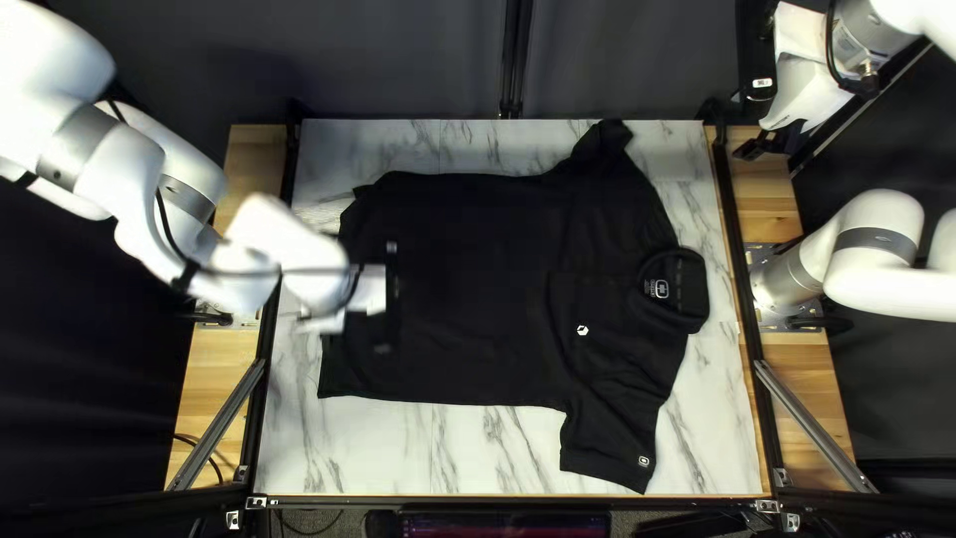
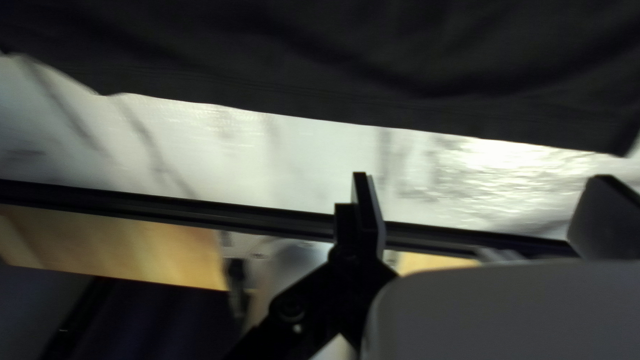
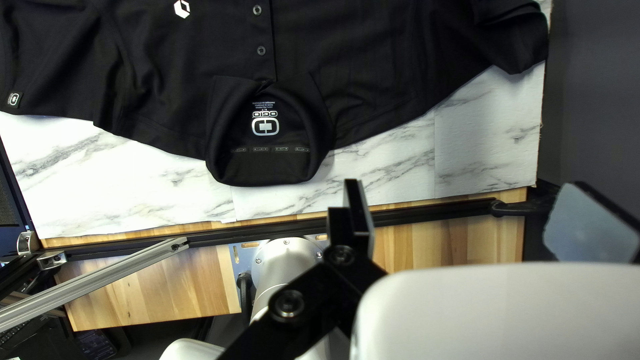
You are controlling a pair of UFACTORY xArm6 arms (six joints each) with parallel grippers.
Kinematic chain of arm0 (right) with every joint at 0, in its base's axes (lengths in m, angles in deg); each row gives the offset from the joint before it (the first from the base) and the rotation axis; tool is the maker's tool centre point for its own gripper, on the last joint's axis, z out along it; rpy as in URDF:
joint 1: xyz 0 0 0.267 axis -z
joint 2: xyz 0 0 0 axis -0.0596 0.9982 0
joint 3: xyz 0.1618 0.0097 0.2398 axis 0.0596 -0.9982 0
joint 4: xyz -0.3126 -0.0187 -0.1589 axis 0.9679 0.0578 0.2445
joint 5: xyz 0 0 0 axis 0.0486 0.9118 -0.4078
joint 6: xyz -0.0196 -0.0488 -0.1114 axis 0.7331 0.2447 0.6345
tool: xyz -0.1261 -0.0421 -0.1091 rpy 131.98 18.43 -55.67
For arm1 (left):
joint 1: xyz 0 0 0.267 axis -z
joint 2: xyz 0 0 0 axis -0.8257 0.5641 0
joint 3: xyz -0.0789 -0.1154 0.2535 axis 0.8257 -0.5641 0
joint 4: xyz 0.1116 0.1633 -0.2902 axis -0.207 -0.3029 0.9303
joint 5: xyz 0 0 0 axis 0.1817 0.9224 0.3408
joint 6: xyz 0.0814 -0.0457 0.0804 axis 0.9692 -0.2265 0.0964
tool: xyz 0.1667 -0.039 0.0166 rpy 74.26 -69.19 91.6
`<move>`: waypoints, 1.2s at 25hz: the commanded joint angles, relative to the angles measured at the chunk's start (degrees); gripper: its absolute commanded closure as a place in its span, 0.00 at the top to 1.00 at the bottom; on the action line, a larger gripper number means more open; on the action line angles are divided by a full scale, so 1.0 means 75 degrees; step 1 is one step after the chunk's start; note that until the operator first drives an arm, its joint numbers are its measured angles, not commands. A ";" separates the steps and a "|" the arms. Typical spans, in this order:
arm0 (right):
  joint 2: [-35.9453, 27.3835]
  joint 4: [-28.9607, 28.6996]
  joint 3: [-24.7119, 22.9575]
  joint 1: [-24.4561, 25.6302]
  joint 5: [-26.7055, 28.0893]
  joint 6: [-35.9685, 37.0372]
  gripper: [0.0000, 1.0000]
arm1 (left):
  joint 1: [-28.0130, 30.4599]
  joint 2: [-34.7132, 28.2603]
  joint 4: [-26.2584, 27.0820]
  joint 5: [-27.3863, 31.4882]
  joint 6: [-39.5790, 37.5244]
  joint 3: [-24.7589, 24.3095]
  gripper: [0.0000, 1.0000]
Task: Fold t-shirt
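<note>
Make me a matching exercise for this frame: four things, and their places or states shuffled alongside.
1. shirt
2. collar
3. left claw
4. right claw

A. open, near the hem
B. open, by the tabletop's far right corner
C. spread across the tabletop
D. pointing toward the right arm's base

Pairs: 1-C, 2-D, 3-A, 4-B

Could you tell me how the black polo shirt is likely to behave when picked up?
The black polo shirt will probably droop, given its soft wrinkles. Its collar may be somewhat stiffer, since it forms a rounded loop. The loosely spread sleeves could trail.
</note>
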 commanded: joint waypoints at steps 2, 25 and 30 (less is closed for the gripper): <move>0.0000 0.0000 0.0000 0.0000 0.0000 0.0000 1.00 | -0.1739 0.0312 -0.0137 -0.0469 0.2142 0.0122 1.00; 0.0000 0.0000 0.0000 0.0000 0.0000 0.0000 1.00 | -0.4541 0.4433 0.1492 -0.2784 0.6665 0.2081 1.00; 0.0000 0.0000 0.0000 0.0000 0.0000 0.0000 1.00 | -0.4538 0.5156 0.1703 -0.3035 0.6898 0.2386 1.00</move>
